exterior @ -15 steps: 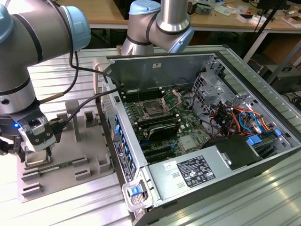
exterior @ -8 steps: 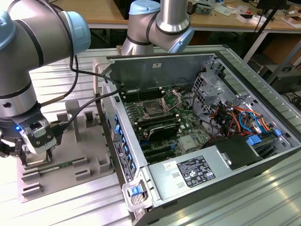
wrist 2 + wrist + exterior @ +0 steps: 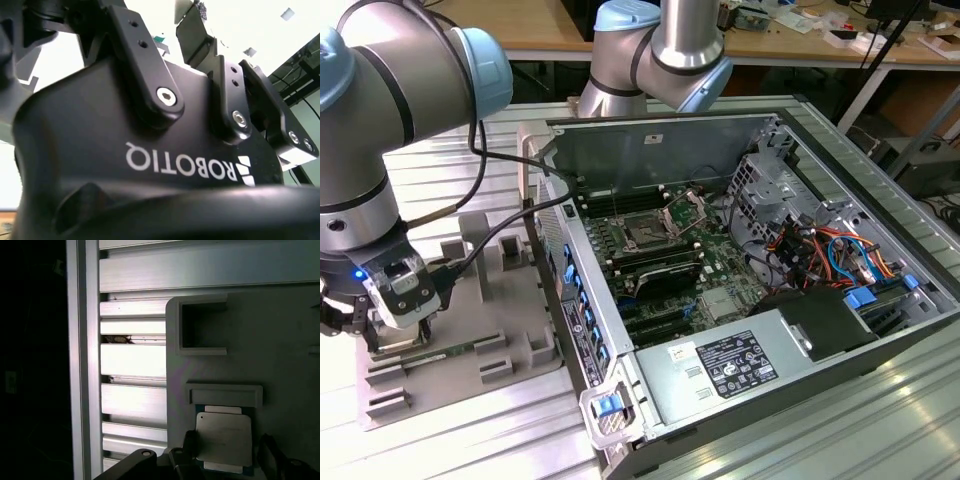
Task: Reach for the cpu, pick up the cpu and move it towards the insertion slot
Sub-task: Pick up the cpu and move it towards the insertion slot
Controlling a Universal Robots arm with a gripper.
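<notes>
The cpu point(image 3: 223, 439) is a pale silver square chip lying flat in a recess of the grey holder tray point(image 3: 280, 340). In the first wrist view my gripper point(image 3: 227, 455) is open. It hangs just above the chip, with one dark finger point(image 3: 191, 447) close to one edge and the other a little off the opposite edge. In the exterior view the gripper point(image 3: 393, 330) is low over the grey holder tray point(image 3: 520, 290) at the exterior view's left. The insertion slot point(image 3: 645, 233) is a dark square socket on the motherboard inside the open computer case, and its silver bracket point(image 3: 685, 210) is flipped up.
A long green memory stick point(image 3: 450, 352) lies on the tray beside the gripper. The case wall point(image 3: 570, 290) stands between tray and motherboard. A power supply point(image 3: 730, 365) and a bundle of cables point(image 3: 830, 250) fill the case toward the exterior view's right. Ribbed aluminium table point(image 3: 132, 360) surrounds the tray.
</notes>
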